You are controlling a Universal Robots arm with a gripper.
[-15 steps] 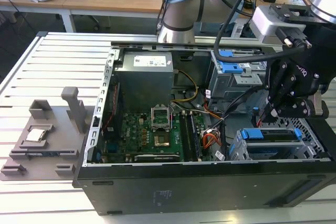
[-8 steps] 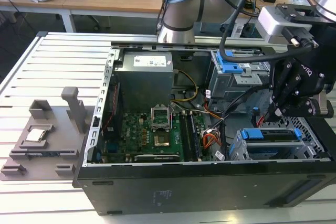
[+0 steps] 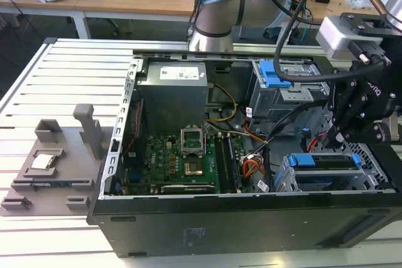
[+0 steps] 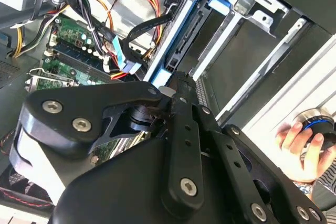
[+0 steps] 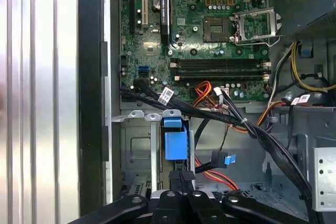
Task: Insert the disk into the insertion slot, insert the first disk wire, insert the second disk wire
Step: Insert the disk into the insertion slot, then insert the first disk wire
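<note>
The disk [image 3: 323,162], framed in its blue carrier, lies in the insertion slot [image 3: 290,181], the low grey cage at the case's front corner on the exterior view's right. The carrier's blue end [image 5: 174,141] faces my gripper [image 5: 181,176], whose fingers are shut together above it with nothing visible between them. In the second wrist view the gripper [image 4: 176,80] is near the blue carrier edge [image 4: 160,72] beside the cage rails. The gripper [image 3: 339,137] hangs just above the slot. Loose wires with a blue plug [image 5: 229,159] and a black plug [image 5: 215,156] lie beside the slot.
A taller cage with a blue tabbed bracket [image 3: 273,73] stands behind the slot. The motherboard [image 3: 182,161] and power supply [image 3: 173,92] fill the case's other side. Black cable bundles [image 5: 210,114] cross above the slot. A hand [image 4: 296,140] is outside the case. A grey fixture plate [image 3: 50,167] lies on the table.
</note>
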